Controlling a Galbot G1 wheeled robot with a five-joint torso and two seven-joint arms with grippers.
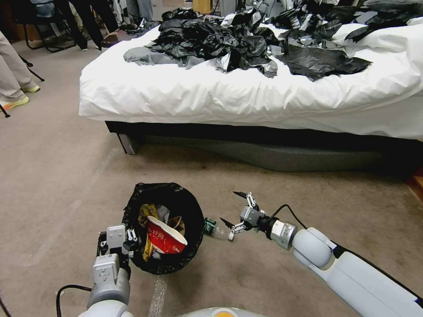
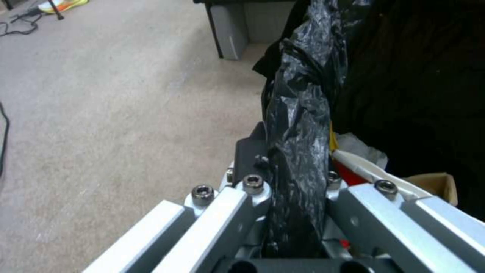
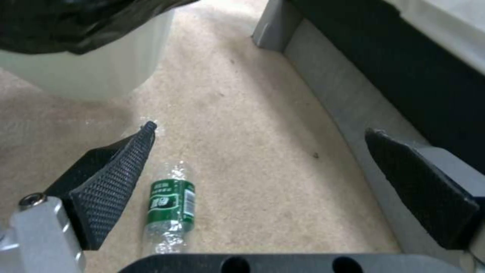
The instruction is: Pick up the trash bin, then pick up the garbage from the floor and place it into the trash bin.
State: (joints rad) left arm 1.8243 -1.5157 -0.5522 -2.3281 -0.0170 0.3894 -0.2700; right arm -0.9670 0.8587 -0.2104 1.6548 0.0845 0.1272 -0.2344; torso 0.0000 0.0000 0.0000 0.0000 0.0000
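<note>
Near the bed [image 1: 246, 97], left gripper [image 1: 125, 240] clamps one trash bin [image 1: 164, 229]; right gripper [image 1: 237, 209], fingers [image 3: 113, 182] spread, hovers over one green-labelled bottle [image 3: 171, 206].

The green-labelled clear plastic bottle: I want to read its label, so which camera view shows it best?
The right wrist view: the green-labelled clear plastic bottle lies on the beige carpet between the right gripper and its open jaws, label facing up. The head view shows it small beside the white black-lined trash bin. The left wrist view gives nothing of it.
</note>
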